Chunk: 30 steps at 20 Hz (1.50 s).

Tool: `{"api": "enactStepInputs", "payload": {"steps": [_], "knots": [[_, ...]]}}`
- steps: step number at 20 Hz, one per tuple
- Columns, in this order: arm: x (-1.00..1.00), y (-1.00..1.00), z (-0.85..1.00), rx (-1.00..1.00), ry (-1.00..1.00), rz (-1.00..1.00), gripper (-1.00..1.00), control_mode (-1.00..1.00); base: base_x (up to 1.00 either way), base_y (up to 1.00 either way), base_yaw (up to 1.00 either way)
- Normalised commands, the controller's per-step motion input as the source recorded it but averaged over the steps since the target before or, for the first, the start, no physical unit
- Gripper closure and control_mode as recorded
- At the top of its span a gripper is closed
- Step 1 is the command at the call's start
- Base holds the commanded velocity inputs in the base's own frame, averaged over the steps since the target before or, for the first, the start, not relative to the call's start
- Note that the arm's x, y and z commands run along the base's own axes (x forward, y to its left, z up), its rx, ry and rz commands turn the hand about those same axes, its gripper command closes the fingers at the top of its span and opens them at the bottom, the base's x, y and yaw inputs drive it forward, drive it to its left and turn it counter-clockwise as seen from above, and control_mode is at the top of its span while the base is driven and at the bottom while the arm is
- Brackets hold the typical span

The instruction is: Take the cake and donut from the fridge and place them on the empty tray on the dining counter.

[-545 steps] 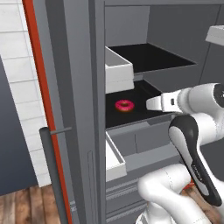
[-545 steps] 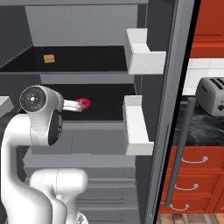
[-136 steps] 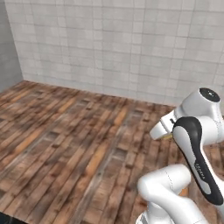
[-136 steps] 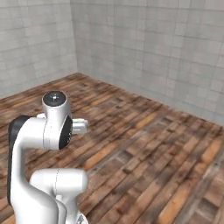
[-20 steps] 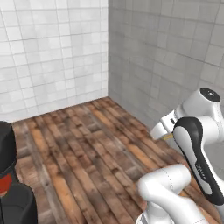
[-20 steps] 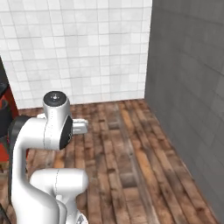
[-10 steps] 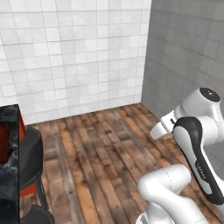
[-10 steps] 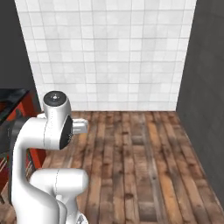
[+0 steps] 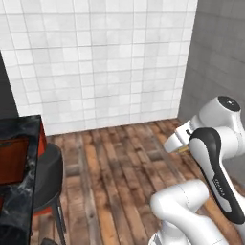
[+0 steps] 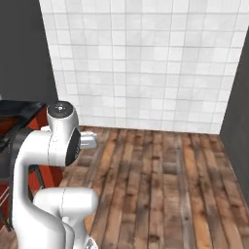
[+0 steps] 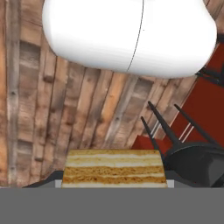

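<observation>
The wooden floor (image 9: 119,162) lies open in the middle, up to the white tiled wall (image 9: 105,62) behind and the grey wall (image 9: 215,57) on the right side. On the left, the dining counter (image 9: 16,191) blocks the way, and a dark stool (image 9: 48,174) stands just beside its red base. In the hand view, the stool's thin legs (image 11: 159,131) stick out across the floor.

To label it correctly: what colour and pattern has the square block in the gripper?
The cake: yellow-tan with pale cream layers in horizontal stripes, seen best in the hand view.
</observation>
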Motion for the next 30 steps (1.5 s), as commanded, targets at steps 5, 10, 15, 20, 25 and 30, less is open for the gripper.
{"api": "enactStepInputs", "payload": {"steps": [5,10,15,20,25,30], "knots": [[0.0,0.0,0.0,0.0,0.0,0.0,1.0,1.0,0.54,-0.19,0.3],[0.0,0.0,0.0,0.0,0.0,0.0,1.0,1.0,0.47,-0.24,0.34],[0.0,0.0,0.0,0.0,0.0,0.0,1.0,1.0,0.46,-0.29,0.38],[0.0,0.0,0.0,0.0,0.0,0.0,1.0,1.0,0.41,-0.32,0.42],[0.0,0.0,0.0,0.0,0.0,0.0,1.0,1.0,0.34,-0.28,0.43],[0.0,0.0,0.0,0.0,0.0,0.0,1.0,1.0,0.27,-0.3,0.42]]}}
